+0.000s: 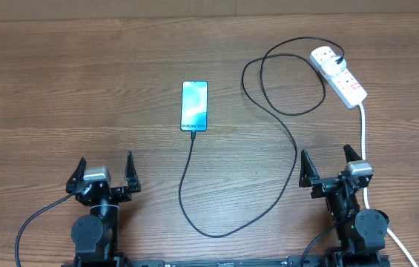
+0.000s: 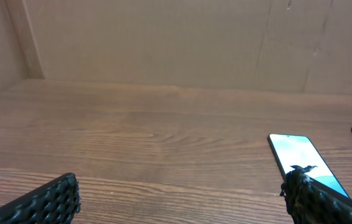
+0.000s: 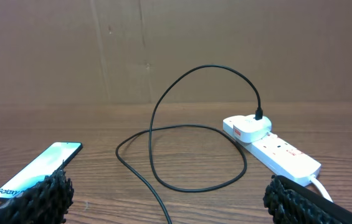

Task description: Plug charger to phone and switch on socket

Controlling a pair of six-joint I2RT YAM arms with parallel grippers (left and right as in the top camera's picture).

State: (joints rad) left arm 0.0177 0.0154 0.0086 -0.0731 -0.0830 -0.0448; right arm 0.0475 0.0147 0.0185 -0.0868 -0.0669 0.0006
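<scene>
Claws: left gripper [image 1: 106, 159] and right gripper [image 1: 325, 152] are spread wide, nothing held.
Socket: socket [image 1: 346, 83] is found ahead of right gripper, long axis slanted; right arm nearer.
Phone: phone [image 1: 194, 105] lies mid-table.

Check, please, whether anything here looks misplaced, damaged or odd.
Nothing stands out. The phone lies flat with its screen lit. The charger cable lies in loose loops with no visible knot. The power strip lies flat with the white plug in it.
</scene>
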